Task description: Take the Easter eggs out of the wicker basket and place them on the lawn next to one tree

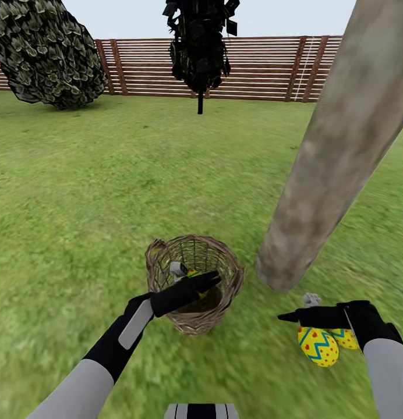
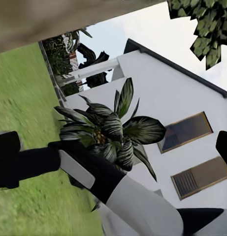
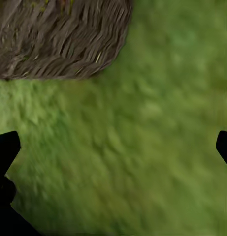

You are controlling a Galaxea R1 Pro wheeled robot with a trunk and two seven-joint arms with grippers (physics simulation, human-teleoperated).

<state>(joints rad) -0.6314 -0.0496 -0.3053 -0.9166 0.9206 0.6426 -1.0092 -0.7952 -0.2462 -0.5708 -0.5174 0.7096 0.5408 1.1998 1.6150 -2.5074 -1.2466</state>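
The wicker basket (image 1: 193, 317) stands on the lawn (image 1: 79, 203) just left of the thick pale tree (image 1: 335, 151). My left gripper (image 1: 197, 276) hovers over the basket's mouth, lying level and pointing right. In the left wrist view its fingers (image 2: 6, 158) stand wide apart with nothing between them, so it is open. A sliver of one Easter egg (image 1: 193, 273) peeks out beside it inside the basket. Two Easter eggs (image 1: 318, 347) lie on the grass by the trunk's foot, under my right gripper (image 1: 297, 309). The right gripper (image 3: 113, 147) is open over bare grass, with the basket (image 3: 59, 39) ahead of it.
A slatted wooden fence (image 1: 254, 67) closes the far side of the lawn. A round dark bush (image 1: 47, 52) sits at the back left and a thin black-leaved tree (image 1: 200, 41) at the back middle. The white house (image 2: 162, 98) and a leafy plant (image 2: 111, 130) show past my right arm (image 2: 93, 172).
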